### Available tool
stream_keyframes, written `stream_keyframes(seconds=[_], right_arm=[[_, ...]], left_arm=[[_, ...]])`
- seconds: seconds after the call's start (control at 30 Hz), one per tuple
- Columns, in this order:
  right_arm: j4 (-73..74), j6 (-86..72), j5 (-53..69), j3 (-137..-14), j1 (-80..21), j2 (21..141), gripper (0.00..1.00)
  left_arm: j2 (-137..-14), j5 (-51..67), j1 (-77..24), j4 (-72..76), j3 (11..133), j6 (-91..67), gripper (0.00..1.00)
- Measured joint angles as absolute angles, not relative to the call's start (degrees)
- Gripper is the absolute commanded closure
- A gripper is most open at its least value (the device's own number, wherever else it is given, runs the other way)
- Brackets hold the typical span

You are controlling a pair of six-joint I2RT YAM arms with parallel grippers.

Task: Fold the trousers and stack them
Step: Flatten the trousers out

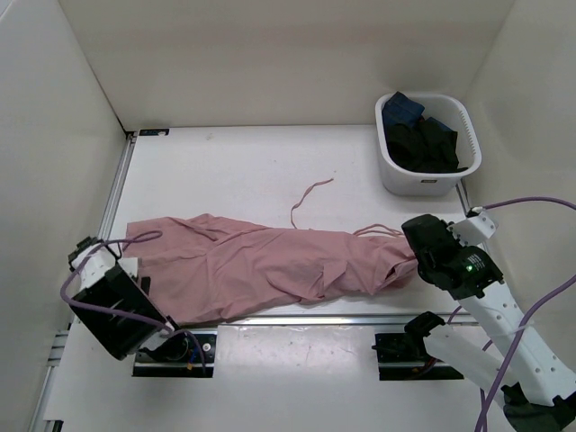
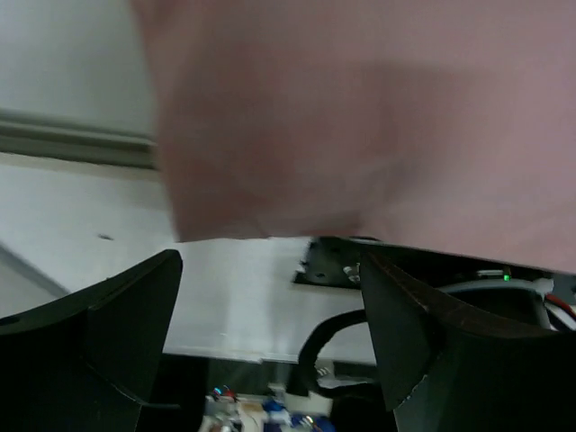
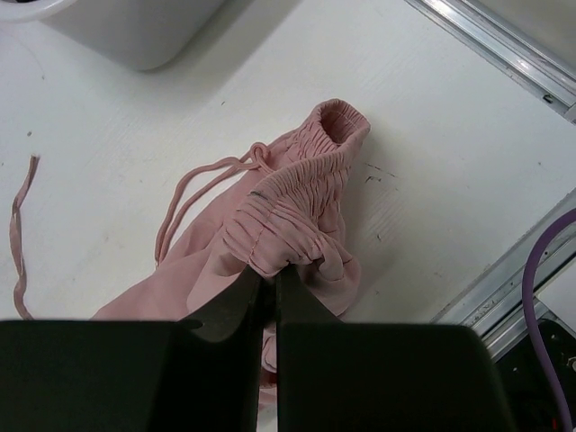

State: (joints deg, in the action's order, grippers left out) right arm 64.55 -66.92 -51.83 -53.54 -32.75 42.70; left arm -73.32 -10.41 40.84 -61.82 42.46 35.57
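Trousers point(image 1: 261, 270) — thin matt cloth (creased).

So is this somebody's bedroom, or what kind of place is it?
Probably a robot lab booth, not a bedroom: plain white walls box in a white table, two robot arms are bolted at its edge, and soft dusty-pink trousers lie there.

White table point(image 1: 234, 162): pink trousers point(image 1: 261, 270) spread along near side (drawstring point(image 1: 293, 211) trailing), white basket point(image 1: 418, 178) far right.

White right arm point(image 1: 490, 310), black pincers point(image 3: 267, 286) point(image 2: 270, 270), purple cables point(image 1: 526, 200), green light point(image 1: 467, 267).
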Motion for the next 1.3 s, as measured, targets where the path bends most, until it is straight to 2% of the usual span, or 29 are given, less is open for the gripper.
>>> stream_keyframes(seconds=[0.13,0.17,0.23,0.37,0.4,0.53,0.67,0.77,0.83,0.9,0.97,1.03,1.1,1.3], right_arm=[[64.55,-66.83,-51.48,-53.54,-32.75,42.96,1.00],[64.55,-66.72,-51.44,-53.54,-32.75,43.24,1.00],[64.53,-66.63,-51.40,-53.54,-32.75,43.90,1.00],[63.26,-66.19,-51.00,-52.97,-32.75,44.51,1.00],[62.50,-65.98,-50.83,-52.23,-32.75,44.47,1.00],[59.24,-63.94,-50.30,-49.01,-32.73,45.50,1.00],[53.32,-56.82,-49.76,-51.92,-31.62,54.92,1.00],[48.21,-48.82,-45.23,-64.95,-26.94,68.84,1.00],[44.27,-44.82,-40.16,-76.86,-22.09,76.97,1.00],[40.34,-42.13,-32.77,-88.42,-16.08,83.33,1.00],[37.34,-40.27,-26.55,-97.12,-10.83,86.87,1.00],[35.77,-39.59,-22.28,-100.03,-7.14,86.61,1.00],[34.52,-39.83,-17.98,-97.97,-4.51,82.98,1.00],[35.35,-42.04,-11.40,-73.95,2.46,61.98,1.00]], left_arm=[[-75.57,-8.93,47.40,-62.67,39.18,39.29,0.01],[-76.51,-8.62,48.18,-62.04,39.18,39.72,0.01],[-79.99,-7.27,48.90,-60.42,39.22,40.10,0.08],[-87.74,-6.09,49.12,-60.25,42.94,40.10,0.55],[-89.14,-5.37,49.50,-60.40,44.21,39.97,0.86],[-94.89,1.06,49.65,-60.51,50.65,39.42,0.86],[-98.63,5.89,48.16,-61.80,61.60,37.39,0.86],[-102.63,7.73,45.01,-66.22,78.28,35.20,0.86],[-107.61,9.02,42.76,-69.69,95.57,33.45,0.86],[-111.35,9.65,40.69,-70.96,110.50,31.88,0.86],[-111.96,9.61,39.11,-70.57,119.04,30.87,0.86],[-109.80,9.50,38.33,-70.72,120.46,30.52,0.86],[-106.98,9.50,38.22,-71.16,117.82,30.59,0.86],[-100.25,5.21,39.42,-70.46,97.36,32.58,0.86]])
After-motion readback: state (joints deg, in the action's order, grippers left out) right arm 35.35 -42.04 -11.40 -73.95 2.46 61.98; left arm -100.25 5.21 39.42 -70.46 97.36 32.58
